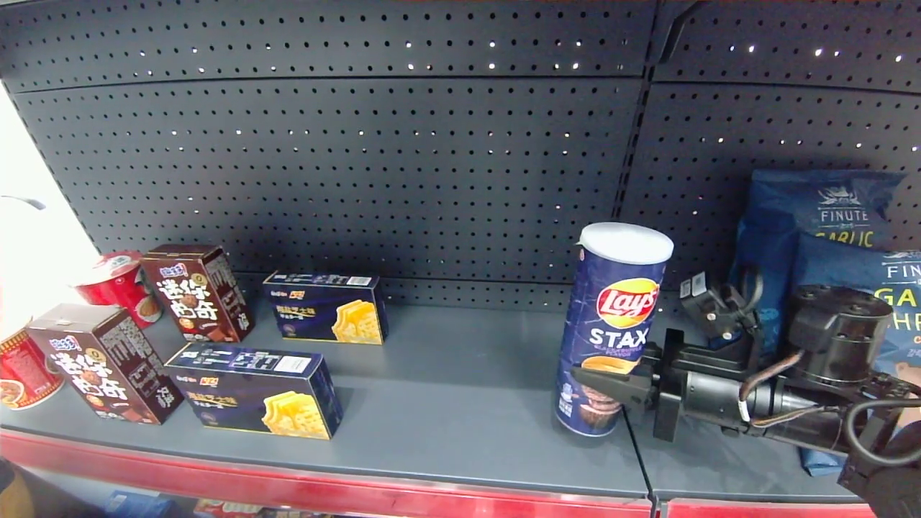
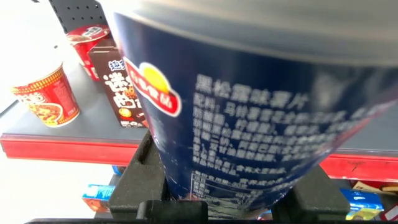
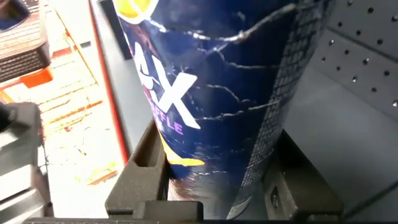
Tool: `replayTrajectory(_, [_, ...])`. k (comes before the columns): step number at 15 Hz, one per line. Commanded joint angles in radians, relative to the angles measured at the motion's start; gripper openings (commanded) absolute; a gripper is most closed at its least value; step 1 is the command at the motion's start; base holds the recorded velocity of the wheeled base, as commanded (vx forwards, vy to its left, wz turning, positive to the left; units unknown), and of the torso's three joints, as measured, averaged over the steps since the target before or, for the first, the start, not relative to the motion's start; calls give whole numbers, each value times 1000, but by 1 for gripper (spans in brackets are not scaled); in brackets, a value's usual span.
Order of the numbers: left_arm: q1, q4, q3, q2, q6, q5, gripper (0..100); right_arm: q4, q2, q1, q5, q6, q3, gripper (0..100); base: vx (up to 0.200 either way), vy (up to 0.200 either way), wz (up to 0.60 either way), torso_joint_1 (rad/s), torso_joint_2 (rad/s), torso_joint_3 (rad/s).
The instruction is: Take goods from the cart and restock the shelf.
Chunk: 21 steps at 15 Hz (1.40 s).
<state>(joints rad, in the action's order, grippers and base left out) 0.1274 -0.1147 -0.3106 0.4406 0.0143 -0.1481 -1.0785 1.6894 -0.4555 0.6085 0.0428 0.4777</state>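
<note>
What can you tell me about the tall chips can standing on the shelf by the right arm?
The chips can is a tall dark blue tube with a white lid, a red and yellow logo and white lettering. It stands upright on the grey shelf, near the front edge. The right gripper clasps its lower part, fingers on either side.

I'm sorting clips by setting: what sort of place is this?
Likely a shop aisle, or a mock-up of one: a pegboard-backed shelf with a red front edge, stocked with snack boxes, noodle cups, chip bags and a chip canister.
</note>
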Motion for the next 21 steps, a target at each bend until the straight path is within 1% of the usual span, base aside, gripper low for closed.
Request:
replayTrajectory(1, [-2, 0, -1, -3, -5, -2, 0, -1, -43, -2, 0, 0, -42, 0, 0, 0, 0, 0, 0, 0])
replayTrajectory(4, [-3, 0, 2, -14, -10, -2, 0, -3, -45, -11, 0, 5, -85, 0, 0, 0, 0, 0, 0, 0])
replayTrajectory(8, [-3, 0, 8, -17, -10, -4, 0, -149, 38, -15, -1, 0, -133, 0, 0, 0, 0, 0, 0, 0])
replayTrajectory(9, [-3, 0, 10, -17, -10, -5, 0, -158, 44, -15, -1, 0, -136, 0, 0, 0, 0, 0, 0, 0])
replayTrajectory(10, [-3, 0, 15, -20, -11, -19, 0, -173, 62, -17, -1, 2, -137, 0, 0, 0, 0, 0, 0, 0])
replayTrajectory(17, [-2, 0, 28, -26, -11, -22, 0, -175, 79, -15, -1, 5, -131, 0, 0, 0, 0, 0, 0, 0])
replayTrajectory(18, [-2, 0, 30, -28, -13, -22, 0, -175, 84, -14, 0, 5, -133, 0, 0, 0, 0, 0, 0, 0])
replayTrajectory(19, [-2, 0, 30, -28, -25, -22, 0, -184, 93, -14, 0, 5, -136, 0, 0, 0, 0, 0, 0, 0])
replayTrajectory(20, [-2, 0, 31, -26, -25, -22, 0, -185, 93, -14, 0, 5, -136, 0, 0, 0, 0, 0, 0, 0])
replayTrajectory(21, [-2, 0, 30, -28, -25, -22, 0, -224, 119, -14, 0, 6, -137, 0, 0, 0, 0, 0, 0, 0])
